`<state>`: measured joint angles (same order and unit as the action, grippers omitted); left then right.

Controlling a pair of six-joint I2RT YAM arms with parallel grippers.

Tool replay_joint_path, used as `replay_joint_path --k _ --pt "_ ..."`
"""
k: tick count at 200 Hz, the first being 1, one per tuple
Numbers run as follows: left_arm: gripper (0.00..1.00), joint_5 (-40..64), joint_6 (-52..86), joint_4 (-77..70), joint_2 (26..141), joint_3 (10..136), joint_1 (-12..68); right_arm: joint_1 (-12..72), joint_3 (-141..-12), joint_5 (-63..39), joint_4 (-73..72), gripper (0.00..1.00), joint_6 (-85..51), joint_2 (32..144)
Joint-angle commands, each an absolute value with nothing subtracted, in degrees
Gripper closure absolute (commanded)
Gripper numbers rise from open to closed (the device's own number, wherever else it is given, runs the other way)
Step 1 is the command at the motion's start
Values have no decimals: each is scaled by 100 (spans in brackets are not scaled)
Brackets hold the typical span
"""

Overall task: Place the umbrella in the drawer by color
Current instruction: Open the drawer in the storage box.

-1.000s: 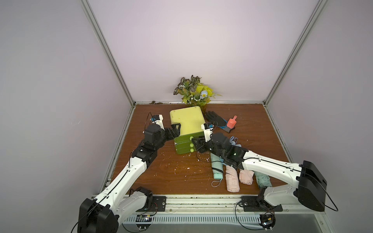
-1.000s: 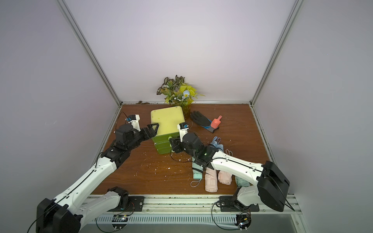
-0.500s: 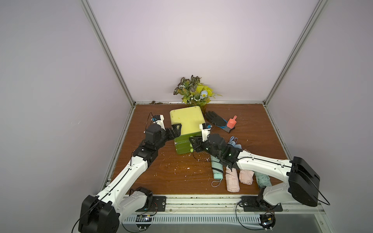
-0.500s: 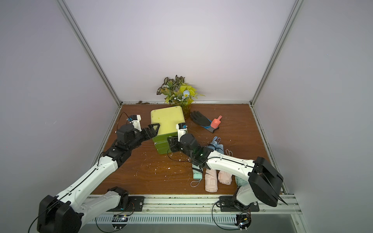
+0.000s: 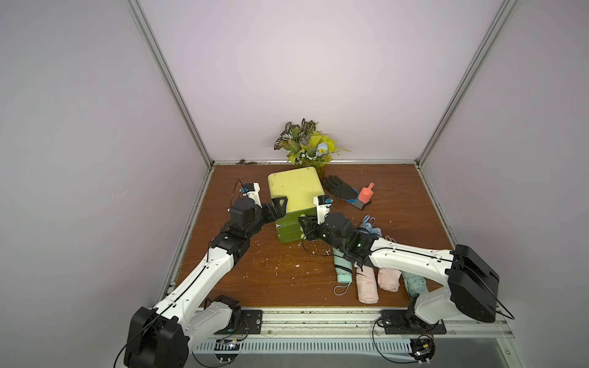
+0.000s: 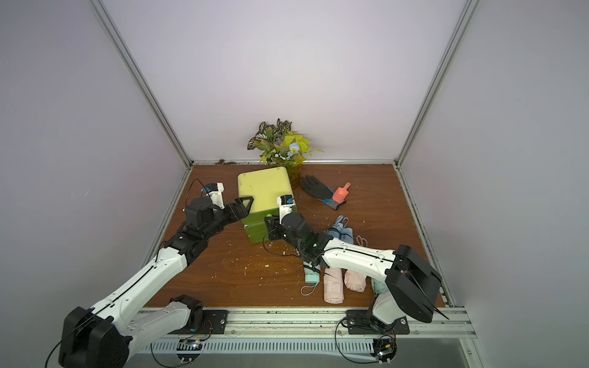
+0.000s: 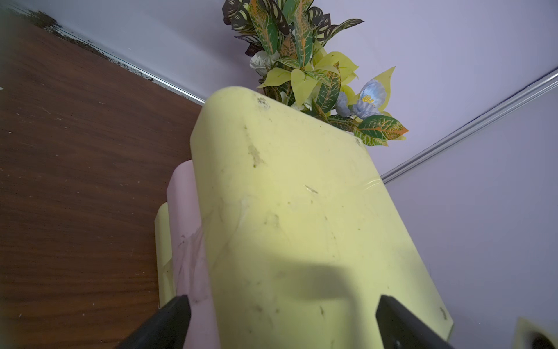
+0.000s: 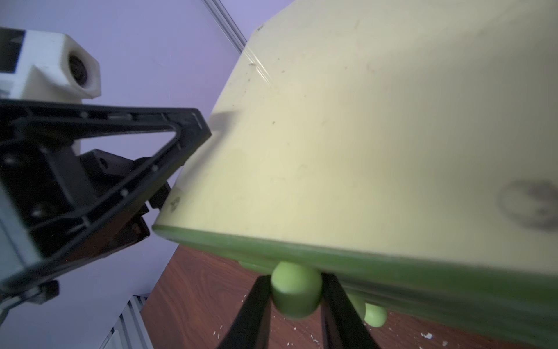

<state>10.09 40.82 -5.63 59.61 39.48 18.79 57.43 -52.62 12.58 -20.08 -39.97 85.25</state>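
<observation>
The folded umbrellas lie side by side on the table (image 5: 255,277), front right, outside the drawers. The right arm crosses them, hiding the far ends of the mint umbrella (image 5: 343,270) and the pink umbrella (image 5: 367,286). Their long axes run front to back, with the mint one's strap toward the front edge. The right arm stretches low, forward and leftward. The right gripper (image 8: 296,279) pinches the green knob (image 8: 297,297) of the drawer cabinet (image 5: 294,191). The left gripper (image 5: 278,206) has its fingers spread wide at the cabinet's left edge.
</observation>
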Motion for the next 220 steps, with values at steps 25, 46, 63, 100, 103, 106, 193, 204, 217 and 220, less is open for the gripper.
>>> replay_joint_path --k 25,46,63,100,103,106,193,204,217,220 --pt "0 1015 4142 -685 5849 3894 1823 5875 -5196 1595 -2222 80 -3963 8233" --pt "0 968 4142 -659 5836 3928 1828 5986 -5115 1609 -2106 80 -3959 8082" --pt "0 923 4131 -626 5829 3977 1828 6135 -4968 1678 -2033 81 -3973 7879" --pt "0 865 4105 -576 5852 4060 1828 6553 -4628 2063 -1692 81 -3968 7308" --pt "0 865 4104 -578 5852 4066 1825 6597 -4603 2092 -1662 81 -3968 7264" --pt "0 862 4104 -575 5860 4069 1826 6631 -4578 2119 -1633 81 -3979 7216" --pt "0 757 4053 -429 5846 4201 1826 7488 -4113 2468 -1436 80 -4357 6971" --pt "0 751 4060 -430 5836 4188 1825 7491 -4029 2480 -1513 80 -4409 7025" --pt "0 771 4041 -411 5822 4201 1835 7488 -3974 2503 -1556 80 -4412 7098" --pt "0 774 4036 -399 5819 4204 1829 7488 -3975 2509 -1551 80 -4410 7115"
